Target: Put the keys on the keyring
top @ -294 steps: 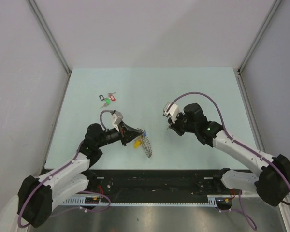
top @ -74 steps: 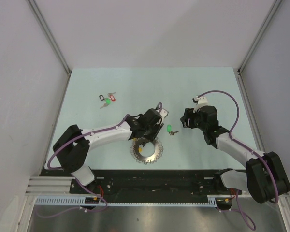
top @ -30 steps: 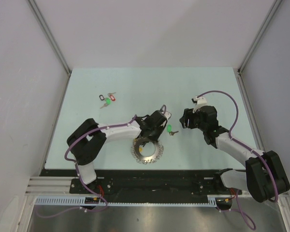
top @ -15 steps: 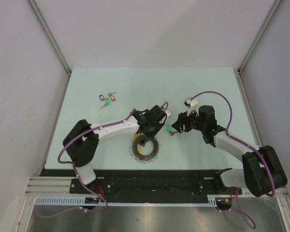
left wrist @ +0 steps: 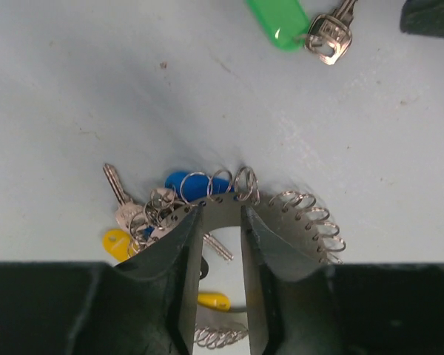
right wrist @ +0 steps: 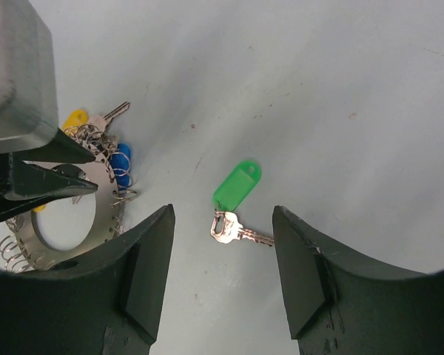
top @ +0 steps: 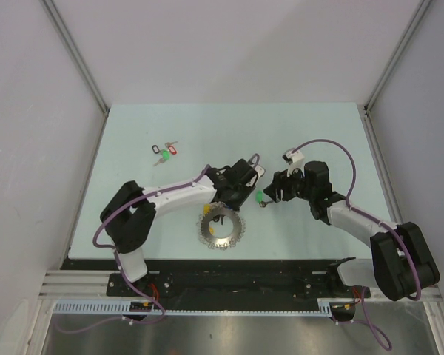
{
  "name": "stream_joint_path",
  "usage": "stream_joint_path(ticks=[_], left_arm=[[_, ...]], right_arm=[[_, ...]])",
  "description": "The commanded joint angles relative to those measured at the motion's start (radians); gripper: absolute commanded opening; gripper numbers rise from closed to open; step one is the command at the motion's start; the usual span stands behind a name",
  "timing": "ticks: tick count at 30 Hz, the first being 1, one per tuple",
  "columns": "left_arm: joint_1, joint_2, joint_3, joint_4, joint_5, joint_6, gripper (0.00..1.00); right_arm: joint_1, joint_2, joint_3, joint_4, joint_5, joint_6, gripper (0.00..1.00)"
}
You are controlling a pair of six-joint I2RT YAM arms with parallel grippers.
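The keyring [top: 205, 231] is a flat grey metal ring edged with wire coils, lying on the table in front of the left arm. My left gripper [left wrist: 218, 211] hovers over its far rim, open a little, with the rim [left wrist: 311, 216] showing between the fingers. A blue-tagged key [left wrist: 179, 181] hangs among the coils. The green-tagged key [right wrist: 238, 183] lies loose on the table right of the ring. My right gripper [right wrist: 222, 211] is part open just above it, one finger on each side. From the top view the two grippers [top: 235, 195] [top: 272, 194] nearly face each other.
Yellow tags [left wrist: 117, 241] and a few more keys sit on the ring's coils. A separate bunch with black, red and green tags [top: 164, 151] lies at the far left of the table. Grey walls stand on three sides.
My left gripper has opened and let go of the keyring, which has settled flat. My right gripper has turned and come down over the green-tagged key.
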Motion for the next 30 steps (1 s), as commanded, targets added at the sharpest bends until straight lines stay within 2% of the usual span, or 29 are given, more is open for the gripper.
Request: stream_joint_path(ticks=[1,6,8,15,30], left_arm=[[0.006,-0.096,-0.055,0.153,-0.026,-0.058,0.35],[0.006,-0.243,-0.239,0.345,-0.051,-0.118,0.37],[0.006,-0.26,-0.28,0.363,-0.056,-0.123,0.37],[0.005,-0.254,-0.339,0.423,-0.016,-0.121,0.36],[0.002,-0.162,-0.348,0.428,-0.076,-0.157,0.33]], right_arm=[[-0.006,-0.019,0.002,0.021,0.031,0.003,0.6],[-0.008,-0.024,0.002,0.019,0.036,0.001,0.6],[-0.006,-0.019,0.002,0.021,0.031,0.003,0.61],[-0.006,-0.026,0.001,0.018,0.029,0.001,0.61],[-0.006,-0.016,0.002,0.027,0.025,0.003,0.61]])
